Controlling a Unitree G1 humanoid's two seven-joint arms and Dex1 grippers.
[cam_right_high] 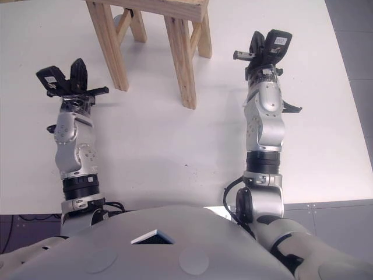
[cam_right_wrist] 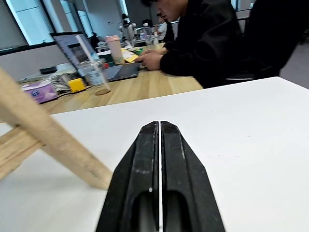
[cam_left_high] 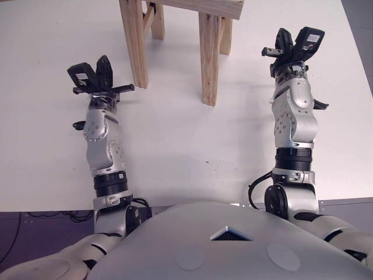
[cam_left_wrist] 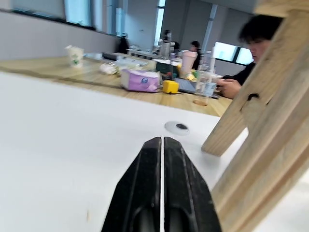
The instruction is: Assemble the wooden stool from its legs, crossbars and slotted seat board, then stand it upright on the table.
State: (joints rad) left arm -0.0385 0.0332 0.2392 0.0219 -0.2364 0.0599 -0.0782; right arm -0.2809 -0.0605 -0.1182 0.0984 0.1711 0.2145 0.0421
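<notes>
Both pincers closed and empty, stool standing between them.
The left pincer (cam_left_wrist: 162,145) and right pincer (cam_right_wrist: 159,128) grip nothing, flanking the pale wooden four-legged stool (cam_left_high: 208,58) upright on the white tabletop (cam_left_high: 175,146). An inward swing of the left arm, just beside a leg, could shove or tip it. Wrist views show the fingers meeting; the head views show the legs planted.

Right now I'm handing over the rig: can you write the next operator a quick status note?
Left gripper: shut, empty, beside the stool's near left leg, not touching it.
Right gripper: shut, empty, off to the stool's right.
Stool: assembled, standing upright on the white table, free of both grippers.
Done: assembly and standing, as far as visible.
Left: apparently nothing; the seat's top is cut off, so check it.
</notes>
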